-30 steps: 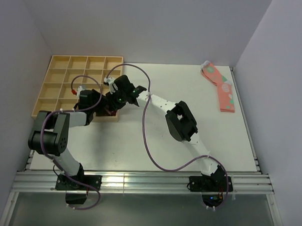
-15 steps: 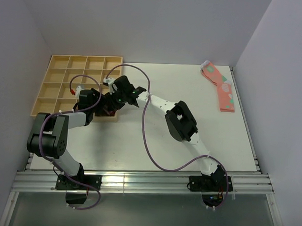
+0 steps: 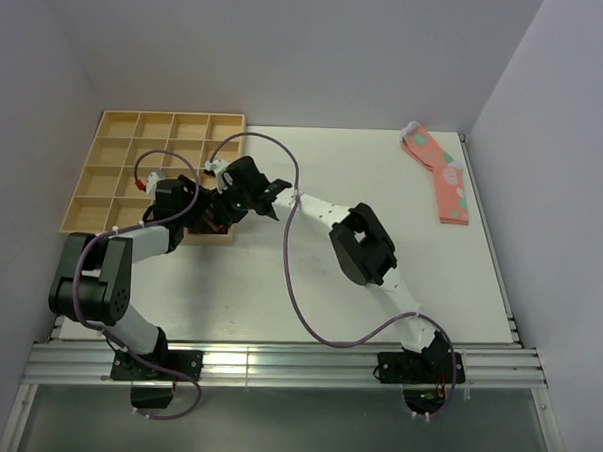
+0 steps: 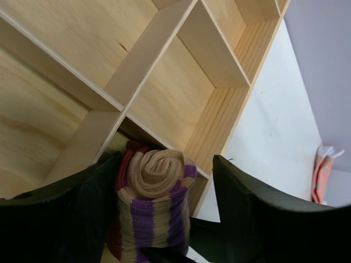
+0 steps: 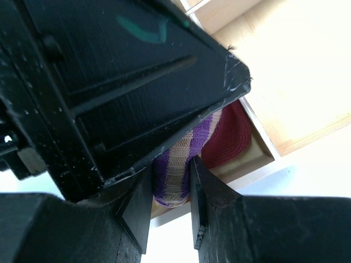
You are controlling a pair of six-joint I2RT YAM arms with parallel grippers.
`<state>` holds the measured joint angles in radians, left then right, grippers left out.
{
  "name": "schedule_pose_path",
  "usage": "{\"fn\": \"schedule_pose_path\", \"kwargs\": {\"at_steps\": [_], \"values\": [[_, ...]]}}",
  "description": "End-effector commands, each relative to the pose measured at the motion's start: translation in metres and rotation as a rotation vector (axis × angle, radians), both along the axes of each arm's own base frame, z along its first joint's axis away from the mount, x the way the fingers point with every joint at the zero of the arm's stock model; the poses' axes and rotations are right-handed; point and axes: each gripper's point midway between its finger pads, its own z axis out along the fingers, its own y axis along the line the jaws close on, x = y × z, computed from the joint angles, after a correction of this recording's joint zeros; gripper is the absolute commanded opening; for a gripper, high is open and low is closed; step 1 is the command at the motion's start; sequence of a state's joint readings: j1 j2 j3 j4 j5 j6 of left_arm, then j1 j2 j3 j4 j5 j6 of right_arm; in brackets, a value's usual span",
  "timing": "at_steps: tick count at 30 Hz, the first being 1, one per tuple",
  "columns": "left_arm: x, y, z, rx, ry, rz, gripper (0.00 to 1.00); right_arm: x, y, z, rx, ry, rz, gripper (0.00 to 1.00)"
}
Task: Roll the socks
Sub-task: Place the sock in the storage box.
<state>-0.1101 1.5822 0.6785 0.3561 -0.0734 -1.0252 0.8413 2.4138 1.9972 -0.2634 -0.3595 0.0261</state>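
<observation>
The socks (image 4: 156,200) are a tight roll of tan knit with purple stripes and a dark red edge, standing in the near right corner compartment of the wooden tray (image 4: 159,49). My left gripper (image 4: 167,164) straddles the roll and is open: its left finger lies alongside the roll, and a gap shows at the right finger. My right gripper (image 5: 171,205) is shut on the socks (image 5: 174,175), pinching the striped end at the tray's edge. From above, both grippers (image 3: 204,210) (image 3: 225,205) meet at that corner and hide the roll.
The wooden tray (image 3: 166,115) has several compartments and fills the table's back left. Salmon-pink spotted socks (image 3: 444,177) lie flat at the back right by the wall. The left gripper's black body (image 5: 109,71) hangs close over my right fingers.
My left jaws have spread wider and come off one side of the roll. The left arm's elbow has drifted slightly left. The right gripper holds as before.
</observation>
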Motion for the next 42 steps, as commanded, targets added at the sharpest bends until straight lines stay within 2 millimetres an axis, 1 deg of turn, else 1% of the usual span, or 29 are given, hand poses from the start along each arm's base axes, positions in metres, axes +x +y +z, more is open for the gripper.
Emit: {"fn": "schedule_pose_path", "kwargs": {"at_steps": [1,5,12,18,21,27,28,31,35,36,38,39,40,41,42], "values": [[0.000,0.006,0.015,0.011,-0.026,0.027,0.75,-0.031,-0.020,-0.044,-0.145,0.078,0.013,0.24],[0.001,0.007,0.017,0.012,-0.019,0.039,0.76,-0.032,-0.021,-0.045,-0.151,0.082,0.012,0.23],[-0.004,0.018,0.030,0.028,-0.035,0.098,0.75,-0.032,-0.023,-0.045,-0.158,0.086,0.009,0.22],[-0.009,0.030,0.034,0.044,-0.028,0.159,0.73,-0.031,-0.027,-0.046,-0.176,0.066,0.022,0.22],[-0.010,0.032,0.033,0.051,-0.015,0.170,0.73,-0.030,-0.028,-0.046,-0.182,0.061,0.022,0.21],[-0.015,0.031,0.032,0.038,-0.017,0.171,0.72,-0.030,-0.029,-0.046,-0.187,0.056,0.020,0.21],[-0.015,0.026,0.032,0.012,-0.021,0.154,0.72,-0.030,-0.030,-0.046,-0.186,0.059,0.017,0.21],[-0.016,0.022,0.032,-0.019,-0.020,0.155,0.71,-0.031,-0.029,-0.047,-0.184,0.059,0.020,0.20],[-0.024,0.022,0.031,-0.067,-0.020,0.180,0.70,-0.034,-0.028,-0.047,-0.179,0.061,0.035,0.20],[-0.025,0.023,0.036,-0.087,-0.032,0.197,0.70,-0.034,-0.028,-0.047,-0.179,0.061,0.037,0.20],[-0.029,0.027,0.036,-0.090,-0.034,0.220,0.69,-0.036,-0.029,-0.047,-0.183,0.057,0.045,0.20],[-0.032,0.028,0.040,-0.098,-0.039,0.235,0.68,-0.038,-0.028,-0.047,-0.183,0.056,0.051,0.20],[-0.035,0.031,0.039,-0.096,-0.038,0.244,0.67,-0.039,-0.028,-0.047,-0.185,0.051,0.054,0.19],[-0.037,0.035,0.047,-0.092,-0.063,0.266,0.67,-0.039,-0.029,-0.046,-0.187,0.045,0.054,0.19],[-0.039,0.038,0.049,-0.089,-0.067,0.282,0.67,-0.040,-0.028,-0.045,-0.185,0.042,0.061,0.19]]}}
